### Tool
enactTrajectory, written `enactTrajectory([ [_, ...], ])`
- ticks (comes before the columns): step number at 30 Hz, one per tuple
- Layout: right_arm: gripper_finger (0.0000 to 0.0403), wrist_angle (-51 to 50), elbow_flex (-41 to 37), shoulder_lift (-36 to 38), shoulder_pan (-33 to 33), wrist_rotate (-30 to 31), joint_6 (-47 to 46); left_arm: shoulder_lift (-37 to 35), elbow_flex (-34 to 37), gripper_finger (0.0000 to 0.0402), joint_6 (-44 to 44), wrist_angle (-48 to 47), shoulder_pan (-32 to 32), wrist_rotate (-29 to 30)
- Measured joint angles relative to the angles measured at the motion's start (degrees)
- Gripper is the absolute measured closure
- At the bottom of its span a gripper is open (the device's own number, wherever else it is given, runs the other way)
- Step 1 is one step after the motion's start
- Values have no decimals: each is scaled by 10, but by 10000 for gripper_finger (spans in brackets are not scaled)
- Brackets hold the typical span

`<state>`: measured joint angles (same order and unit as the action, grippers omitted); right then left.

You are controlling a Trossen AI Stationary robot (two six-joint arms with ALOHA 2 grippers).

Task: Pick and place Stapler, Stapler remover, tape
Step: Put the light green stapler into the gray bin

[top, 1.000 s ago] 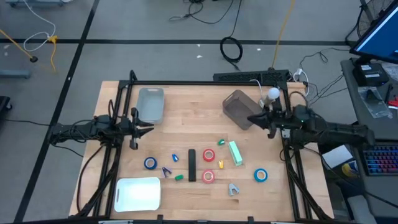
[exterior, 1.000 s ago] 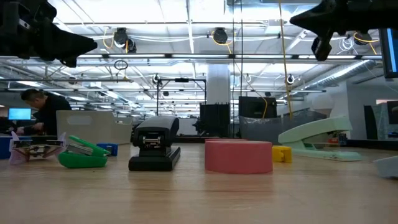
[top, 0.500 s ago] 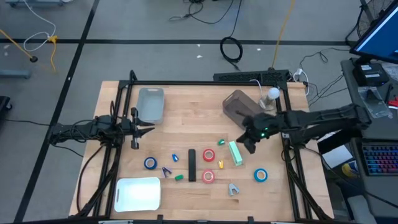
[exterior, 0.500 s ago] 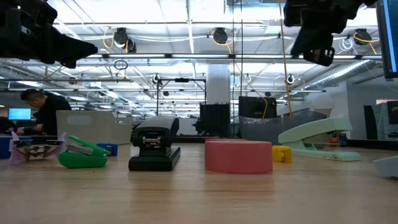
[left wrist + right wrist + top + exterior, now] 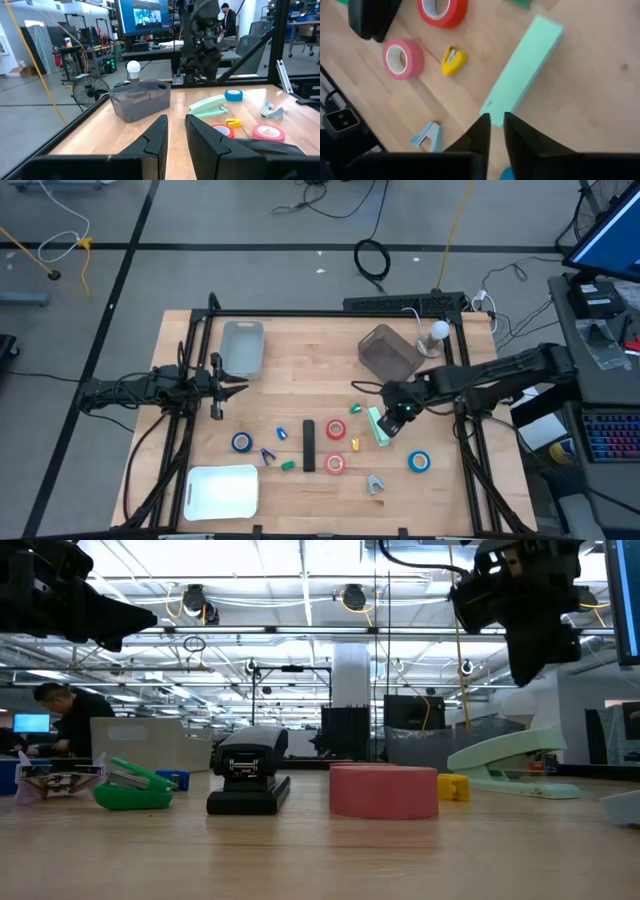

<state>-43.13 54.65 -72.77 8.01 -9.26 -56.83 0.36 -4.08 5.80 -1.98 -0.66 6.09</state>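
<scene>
Right gripper (image 5: 398, 412) over mint-green stapler (image 5: 379, 426), table centre-right; fingers (image 5: 482, 131) a narrow slit apart, clamping nothing. Left gripper (image 5: 237, 386) waits at 9 o'clock edge, fingers (image 5: 159, 135) slightly apart, empty.

Containers: grey bin (image 5: 242, 346) at 11 o'clock, dark translucent bin (image 5: 386, 354) at 1 o'clock, white tray (image 5: 222, 491) at 7 o'clock; nothing visible inside any.

Tape loose on table: blue roll (image 5: 241, 442) at 8 o'clock, blue roll (image 5: 419, 462) at 4 o'clock, red rolls (image 5: 335, 429) and (image 5: 335, 464) near centre. Black stapler (image 5: 309, 445) beside red rolls. Blue-grey staple remover (image 5: 375, 483) at 5 o'clock.
</scene>
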Motion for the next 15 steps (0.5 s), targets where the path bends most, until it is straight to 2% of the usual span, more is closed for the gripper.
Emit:
enactTrajectory([
  [8, 245, -4, 0, -3, -7, -14, -41, 0, 0, 330, 2, 0, 0, 0],
  [15, 208, -4, -6, -14, -9, -13, -69, 0, 0, 330, 3, 0, 0, 0],
])
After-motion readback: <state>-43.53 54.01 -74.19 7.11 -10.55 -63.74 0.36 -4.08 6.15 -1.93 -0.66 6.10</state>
